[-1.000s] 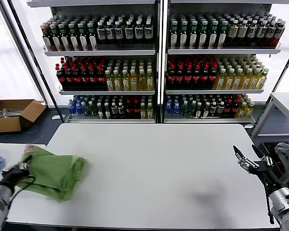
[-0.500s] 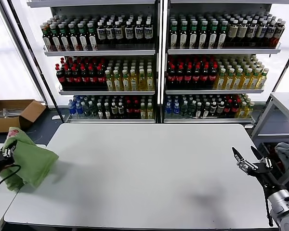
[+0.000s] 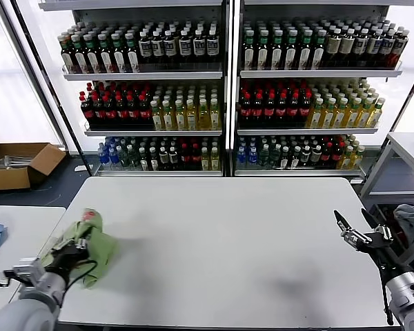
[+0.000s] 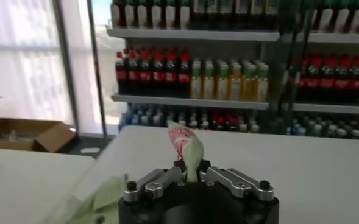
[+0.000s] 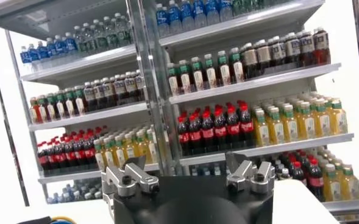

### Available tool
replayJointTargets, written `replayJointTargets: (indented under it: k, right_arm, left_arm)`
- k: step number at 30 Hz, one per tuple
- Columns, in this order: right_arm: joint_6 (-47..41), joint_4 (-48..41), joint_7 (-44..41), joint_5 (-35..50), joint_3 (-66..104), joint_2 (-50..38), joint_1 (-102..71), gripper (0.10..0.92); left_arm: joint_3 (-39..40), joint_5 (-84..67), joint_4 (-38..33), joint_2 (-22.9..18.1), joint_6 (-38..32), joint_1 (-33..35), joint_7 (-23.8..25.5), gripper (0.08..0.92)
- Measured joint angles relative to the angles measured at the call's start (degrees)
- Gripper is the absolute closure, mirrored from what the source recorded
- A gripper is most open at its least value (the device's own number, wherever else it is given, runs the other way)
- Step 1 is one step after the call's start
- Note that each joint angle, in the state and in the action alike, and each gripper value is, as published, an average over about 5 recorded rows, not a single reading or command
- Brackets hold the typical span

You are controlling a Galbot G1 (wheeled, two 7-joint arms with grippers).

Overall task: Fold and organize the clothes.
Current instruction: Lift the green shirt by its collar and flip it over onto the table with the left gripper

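Shirt (image 3: 90, 243) bunched, pinched in left gripper (image 3: 74, 246).

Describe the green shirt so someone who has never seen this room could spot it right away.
Start at the big white table before the drink shelves and go to its near left corner. The bunched green shirt hangs above it, pinched by the left end effector. It is the only green cloth, with a red-and-white patch at its top.

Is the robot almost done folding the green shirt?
No. The green shirt is still unfolded, hanging above the white table. The left gripper is shut on it. The right gripper waits open. Neat flattening, folding and putting away remain.
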Motion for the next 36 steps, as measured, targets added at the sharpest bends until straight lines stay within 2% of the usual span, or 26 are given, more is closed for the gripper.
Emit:
replayJointTargets:
  k: [15, 18, 22, 30, 36]
  right_arm:
    - [-2.24, 2.87, 1.88, -2.53, -3.51, -2.25, -1.63, 0.203]
    - [-3.41, 3.56, 2.68, -3.39, -5.77, -3.03, -1.17, 0.203]
    - [-5.45, 4.47, 3.86, -4.02, -9.43, -3.72, -0.05, 0.203]
    - [-10.05, 5.76, 6.37, -3.97, -17.75, -4.45, 3.22, 0.203]
    - [-13.36, 5.32, 8.35, -4.20, -26.59, -2.84, 6.16, 0.203]
  left_arm:
    - [23.76, -7.97, -1.55, -7.45, 0.84, -3.81, -13.28, 0.846]
    - [26.38, -10.48, -1.49, -8.77, 0.81, -5.30, -15.68, 0.789]
    - [28.91, -13.26, -1.46, -10.22, -0.25, -6.95, -17.31, 0.670]
    - [30.50, -18.09, -2.50, -11.22, -4.79, -8.46, -17.45, 0.445]
    - [28.27, -20.51, -4.23, -10.25, -6.35, -8.31, -16.97, 0.271]
